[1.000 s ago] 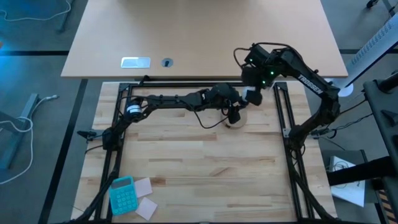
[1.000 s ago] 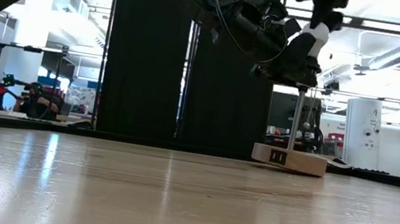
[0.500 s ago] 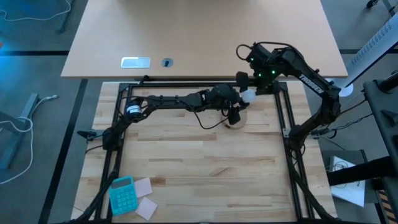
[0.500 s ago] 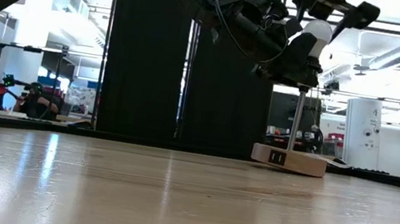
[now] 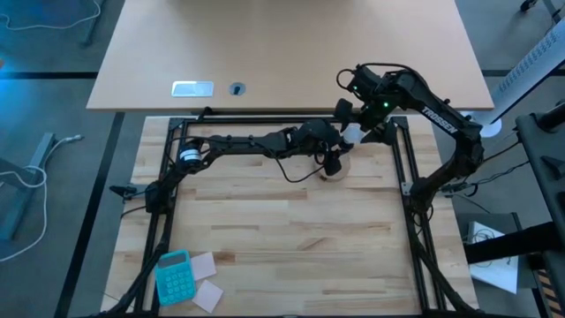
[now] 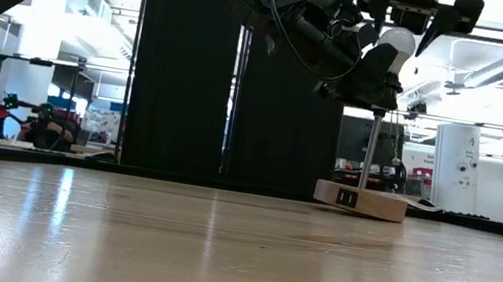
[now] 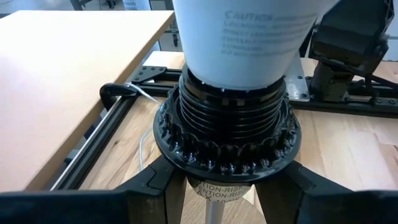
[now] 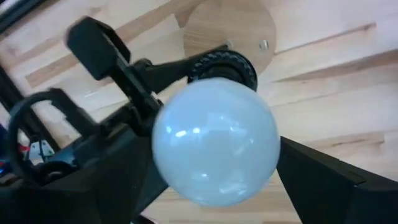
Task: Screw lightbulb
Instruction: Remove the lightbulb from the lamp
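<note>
While the left gripper [image 5: 333, 161] pinches the socket [image 7: 227, 134], the right gripper [image 8: 211, 168] has its fingers spread around the bulb [image 8: 214, 140]; a tilted regrip could cross-thread it.

Overhead straight down, low level across table, wrists close — all sharing the lightbulb [image 6: 397, 41].

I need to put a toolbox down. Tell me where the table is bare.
The wide middle of the wooden table is bare, from the calculator and paper notes across to the right rail. It is crowded at the back: left gripper, right gripper, lightbulb and lamp stand.
</note>
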Motion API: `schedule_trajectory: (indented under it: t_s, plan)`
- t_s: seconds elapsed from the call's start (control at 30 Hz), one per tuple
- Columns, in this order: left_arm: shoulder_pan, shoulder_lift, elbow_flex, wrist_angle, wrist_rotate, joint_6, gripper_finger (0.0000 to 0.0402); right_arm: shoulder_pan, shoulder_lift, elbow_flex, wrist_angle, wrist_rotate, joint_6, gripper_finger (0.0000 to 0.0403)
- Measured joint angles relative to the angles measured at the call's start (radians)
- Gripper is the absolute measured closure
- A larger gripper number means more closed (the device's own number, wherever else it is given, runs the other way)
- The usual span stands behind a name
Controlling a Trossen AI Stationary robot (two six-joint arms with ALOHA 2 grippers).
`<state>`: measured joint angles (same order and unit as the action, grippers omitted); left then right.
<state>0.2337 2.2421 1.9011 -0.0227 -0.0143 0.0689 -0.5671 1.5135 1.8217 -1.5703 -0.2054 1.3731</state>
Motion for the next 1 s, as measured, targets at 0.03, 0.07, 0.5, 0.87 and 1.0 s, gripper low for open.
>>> schedule_trajectory:
  t_s: [0.03,0.07,0.5,0.87,1.0]
  plan:
    - [0.0,0.0,0.0,0.0,0.0,0.0,0.0257,0.0,0.0,-0.007,0.001,-0.001,0.006,0.0081]
    - [0.0,0.0,0.0,0.0,0.0,0.0,0.0257,0.0,0.0,-0.015,0.0,0.0,0.012,0.0088]
    - [-0.002,0.0,0.0,0.0,0.009,0.032,0.0257,-0.025,0.006,-0.022,-0.003,0.016,-0.311,0.0138]
    - [-0.003,0.0,0.0,-0.003,0.022,0.051,0.0257,-0.027,0.012,-0.022,-0.006,0.028,-1.903,0.0144]
    - [-0.003,0.0,0.0,-0.004,0.022,0.049,0.0257,-0.015,0.011,-0.022,-0.003,0.049,-2.077,0.014]
